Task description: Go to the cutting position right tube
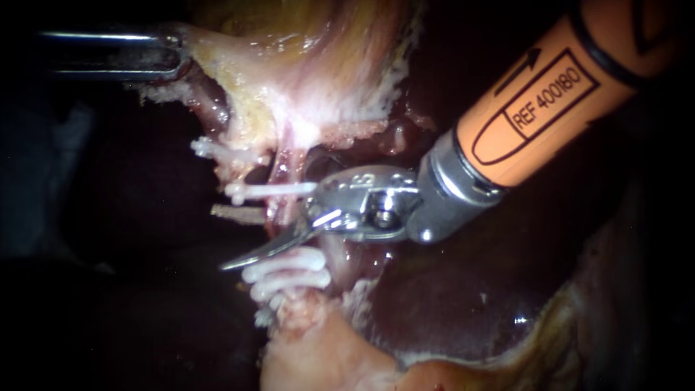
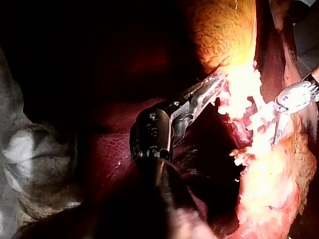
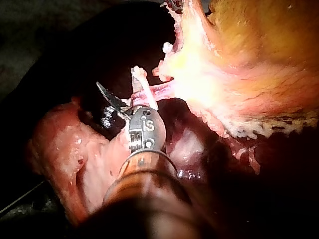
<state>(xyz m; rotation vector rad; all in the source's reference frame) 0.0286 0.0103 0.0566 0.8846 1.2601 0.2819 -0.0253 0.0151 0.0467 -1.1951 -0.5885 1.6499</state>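
Endoscope view:
- Your left instrument (image 1: 172, 55) enters from the left. Its jaws are clamped on the edge of the pale yellow gallbladder (image 1: 304, 65).
- Your right instrument (image 1: 271, 245) enters from the upper right with an orange sleeve and a metal wrist. Its blades are spread. The near curved blade angles down past the right tube (image 1: 287, 171), and the far blade is mostly hidden behind tissue.
- The right tube is a thin pink strand running down from the gallbladder, just ahead of the wrist.
- One white upper clip (image 1: 275, 190) crosses the tube and touches the wrist's front.
- The stacked lower clips (image 1: 286, 275) lie just beneath the near blade.
- A further small clip (image 1: 205, 148) sits off to the left.
- Dark red liver (image 1: 470, 289) lies behind and below.

Left wrist view:
- Your left instrument (image 2: 217, 84) reaches ahead. Its jaws are closed on the brightly lit fringe of the gallbladder (image 2: 224, 30).
- Your right instrument (image 2: 275, 130) sits beyond that tissue, with one thin blade showing.
- The liver (image 2: 114, 149) lies under the shaft.

Right wrist view:
- Your right instrument (image 3: 115, 99) shows one serrated blade, swung wide of the wrist's line.
- The upper clip (image 3: 143, 87) stands just ahead of the wrist, across the right tube (image 3: 160, 89).
- The tube leads into the gallbladder (image 3: 259, 59).
- Pale pink tissue (image 3: 75, 149) lies beside the shaft.
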